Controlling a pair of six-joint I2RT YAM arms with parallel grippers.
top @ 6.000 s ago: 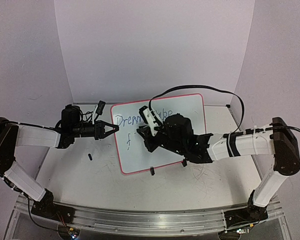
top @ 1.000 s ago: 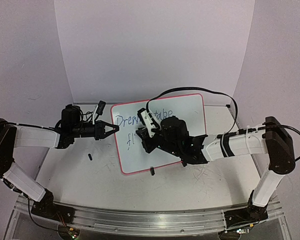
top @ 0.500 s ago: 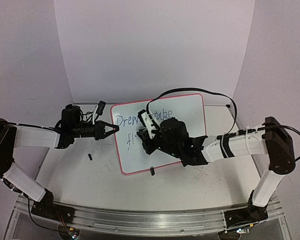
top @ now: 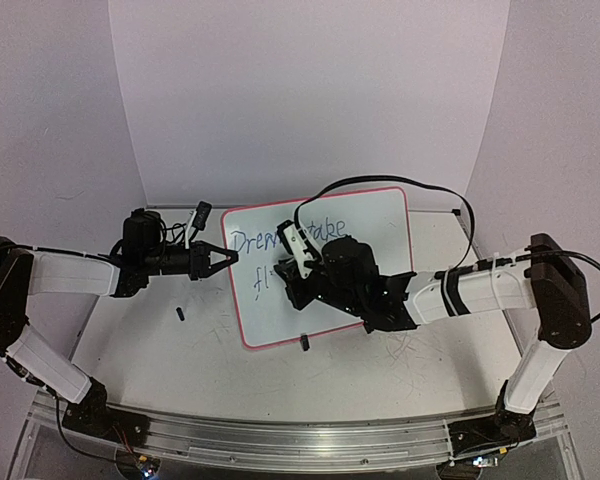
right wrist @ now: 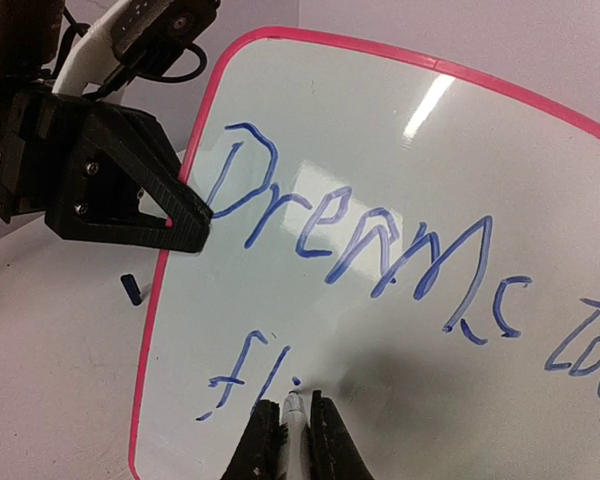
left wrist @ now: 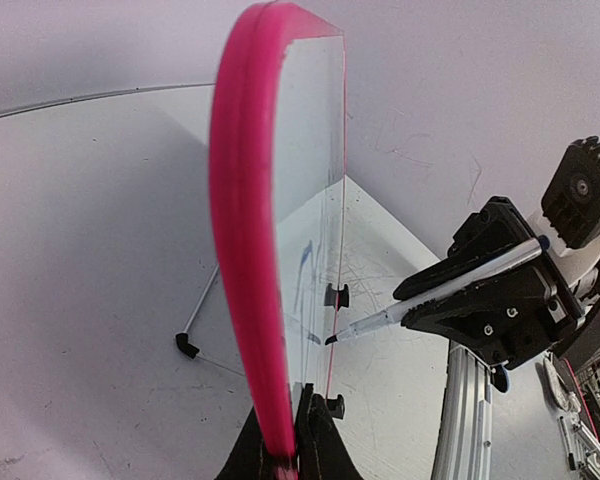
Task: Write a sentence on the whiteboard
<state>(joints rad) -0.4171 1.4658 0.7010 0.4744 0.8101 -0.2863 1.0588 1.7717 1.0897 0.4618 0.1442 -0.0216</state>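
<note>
Whiteboard (top: pixel 375 225) sits dead centre of the top view, propped on 2 black feet (top: pixel 305 343), pink rim all round. Left gripper (top: pixel 230 258) is at the left of the frame, clamped on the board's left edge. The left wrist view shows its fingers pinched on the pink rim at the bottom of the frame. Right gripper (right wrist: pixel 292 445) is over the board's middle, its arm stretching in from the lower right, and it's closed around a marker (right wrist: pixel 294 415), tip touching the board! Blue writing: an upper line starting "Dre", a lower one reading "fl", and the tip sits just right of that "fl", low in the right wrist view. A small dark piece (top: pixel 180 313) lies on the table (top: pixel 180 370), left of the board, well apart from both grippers
</note>
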